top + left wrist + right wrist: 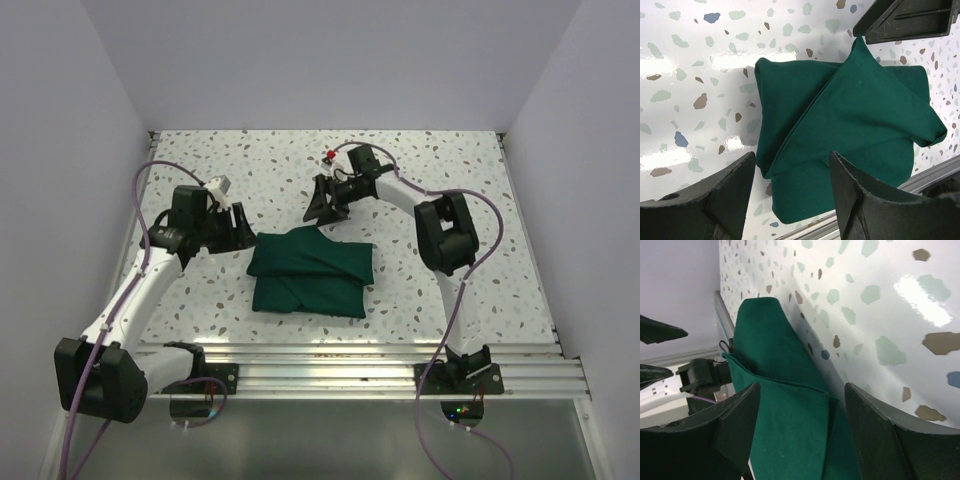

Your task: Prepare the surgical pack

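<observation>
The surgical pack point(312, 271) is a dark green cloth bundle, folded into a rectangle, lying in the middle of the speckled table. It also shows in the left wrist view point(850, 120) and the right wrist view point(785, 425). No steel tray, instruments or gauze show; the cloth hides whatever is inside. My left gripper point(240, 228) is open and empty, just left of the bundle's far left corner point(792, 185). My right gripper point(322, 208) is open and empty, just beyond the bundle's far edge, its jaws standing above the cloth point(802, 427).
The speckled table point(470, 200) is bounded by white walls on three sides. A ribbed metal rail point(360, 360) runs along the near edge, carrying both arm bases. A small red-tipped part point(329, 155) sits on the right arm near the back.
</observation>
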Action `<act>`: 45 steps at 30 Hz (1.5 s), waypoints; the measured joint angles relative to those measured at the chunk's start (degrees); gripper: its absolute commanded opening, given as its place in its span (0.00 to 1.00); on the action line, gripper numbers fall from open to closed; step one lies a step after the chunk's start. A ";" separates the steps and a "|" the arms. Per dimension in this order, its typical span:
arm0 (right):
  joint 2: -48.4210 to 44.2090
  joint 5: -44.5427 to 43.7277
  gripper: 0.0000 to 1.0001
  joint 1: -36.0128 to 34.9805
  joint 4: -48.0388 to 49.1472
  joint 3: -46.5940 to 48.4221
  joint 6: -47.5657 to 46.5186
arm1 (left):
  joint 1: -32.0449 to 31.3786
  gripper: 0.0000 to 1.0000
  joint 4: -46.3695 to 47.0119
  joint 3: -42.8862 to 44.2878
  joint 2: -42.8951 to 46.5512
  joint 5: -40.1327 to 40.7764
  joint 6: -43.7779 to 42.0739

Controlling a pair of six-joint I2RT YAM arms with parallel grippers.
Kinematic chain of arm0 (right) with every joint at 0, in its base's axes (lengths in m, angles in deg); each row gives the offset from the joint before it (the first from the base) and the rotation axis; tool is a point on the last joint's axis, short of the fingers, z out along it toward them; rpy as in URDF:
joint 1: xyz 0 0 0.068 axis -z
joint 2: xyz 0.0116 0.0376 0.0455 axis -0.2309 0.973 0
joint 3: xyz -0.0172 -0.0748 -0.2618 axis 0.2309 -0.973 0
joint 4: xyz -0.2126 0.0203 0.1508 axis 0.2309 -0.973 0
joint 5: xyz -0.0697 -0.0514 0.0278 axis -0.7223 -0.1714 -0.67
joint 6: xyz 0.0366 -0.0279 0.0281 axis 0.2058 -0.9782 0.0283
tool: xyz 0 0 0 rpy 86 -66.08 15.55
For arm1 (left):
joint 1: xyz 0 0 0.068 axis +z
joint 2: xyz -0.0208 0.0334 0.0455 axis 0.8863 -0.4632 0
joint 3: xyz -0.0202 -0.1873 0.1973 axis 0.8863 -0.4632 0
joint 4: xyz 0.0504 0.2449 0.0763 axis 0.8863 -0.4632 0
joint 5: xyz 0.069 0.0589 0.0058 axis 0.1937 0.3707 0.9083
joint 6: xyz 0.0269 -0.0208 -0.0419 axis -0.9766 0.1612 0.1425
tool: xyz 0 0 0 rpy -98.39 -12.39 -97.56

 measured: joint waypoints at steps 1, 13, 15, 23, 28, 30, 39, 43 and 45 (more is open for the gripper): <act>0.02 0.44 0.71 -0.13 0.33 0.00 0.31 | 0.00 0.64 -0.02 0.00 0.00 0.00 0.00; 0.28 2.67 0.45 -0.85 1.40 -0.04 1.11 | 0.00 0.64 -0.04 0.00 0.00 -0.13 -0.02; 0.31 2.54 0.46 -0.92 1.29 -0.17 1.07 | 0.00 0.65 -0.04 0.00 0.00 -0.24 -0.02; 0.31 -0.50 0.61 -1.42 -2.01 -0.17 -2.56 | 0.02 0.65 -0.07 0.00 -0.02 -0.52 -0.07; 0.31 -0.70 0.54 -1.44 -3.02 -0.66 -3.76 | 0.02 0.65 -0.04 0.00 -0.04 -0.92 -0.11; 0.31 -0.42 0.48 -1.46 -3.02 -1.25 -3.89 | 0.00 0.65 -0.04 0.00 -0.04 -0.92 -0.15; 0.20 1.70 0.00 -1.62 -2.43 -2.21 -2.23 | 0.02 0.65 -0.02 0.02 -0.96 -1.09 -0.28; -1.73 1.09 0.00 -1.66 -2.58 -3.15 -1.31 | 0.07 0.65 -0.02 0.09 -2.10 -0.81 -0.31; -4.15 0.92 0.00 -1.73 -3.43 -3.80 -1.22 | 0.09 0.65 -0.02 0.13 -2.91 -0.66 -0.33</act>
